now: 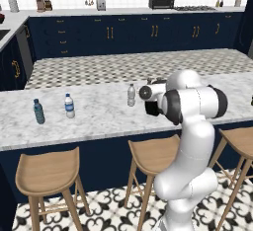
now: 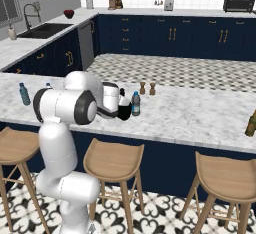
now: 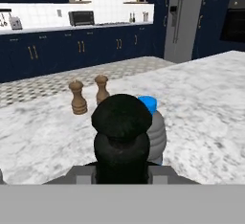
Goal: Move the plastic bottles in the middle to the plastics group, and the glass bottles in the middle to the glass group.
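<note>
My jaws (image 3: 122, 173) are closed on the squat black glass bottle (image 3: 121, 137), which stands mid-desk (image 3: 206, 103) with the blue-capped plastic bottle (image 3: 154, 129) just behind it and two wooden grinders (image 3: 78, 97) farther off. I judge it heavy, rigid, slick and breakable. A hold low on the round body, not the short neck, seems safest to me.

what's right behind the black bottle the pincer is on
Behind the black bottle, a clear bottle with a blue cap stands mostly hidden; its label is covered. Farther back stand two wooden grinders.
</note>
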Robot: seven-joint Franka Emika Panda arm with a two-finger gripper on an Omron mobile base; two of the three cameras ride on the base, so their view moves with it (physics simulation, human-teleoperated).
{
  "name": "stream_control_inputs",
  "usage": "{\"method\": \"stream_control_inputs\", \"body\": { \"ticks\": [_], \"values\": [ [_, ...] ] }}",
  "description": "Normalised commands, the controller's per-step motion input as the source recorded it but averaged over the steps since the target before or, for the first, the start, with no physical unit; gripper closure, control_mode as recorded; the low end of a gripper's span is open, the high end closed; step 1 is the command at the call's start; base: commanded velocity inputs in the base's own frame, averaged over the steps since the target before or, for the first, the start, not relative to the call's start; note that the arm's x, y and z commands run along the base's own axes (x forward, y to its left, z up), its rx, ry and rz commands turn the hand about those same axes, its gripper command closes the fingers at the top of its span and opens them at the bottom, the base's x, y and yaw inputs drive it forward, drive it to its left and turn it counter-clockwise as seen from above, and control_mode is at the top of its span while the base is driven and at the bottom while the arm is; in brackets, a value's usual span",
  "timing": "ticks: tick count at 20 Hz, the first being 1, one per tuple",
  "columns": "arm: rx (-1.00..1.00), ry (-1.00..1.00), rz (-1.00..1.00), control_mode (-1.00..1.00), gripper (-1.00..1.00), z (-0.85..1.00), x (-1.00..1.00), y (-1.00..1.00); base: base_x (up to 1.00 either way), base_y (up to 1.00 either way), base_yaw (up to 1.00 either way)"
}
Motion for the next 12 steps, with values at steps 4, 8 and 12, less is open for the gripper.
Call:
{"method": "stream_control_inputs", "body": {
  "ticks": [4,8,12],
  "values": [
    [-0.01,0.0,0.0,-1.0,1.0,0.26,-0.23,0.04,0.0,0.0,0.0],
    [0.0,0.03,0.0,-1.0,1.0,0.27,-0.52,0.33,0.0,0.0,0.0],
    [0.0,0.01,0.04,-1.0,1.0,0.41,-0.54,0.37,0.0,0.0,0.0]
  ]
}}
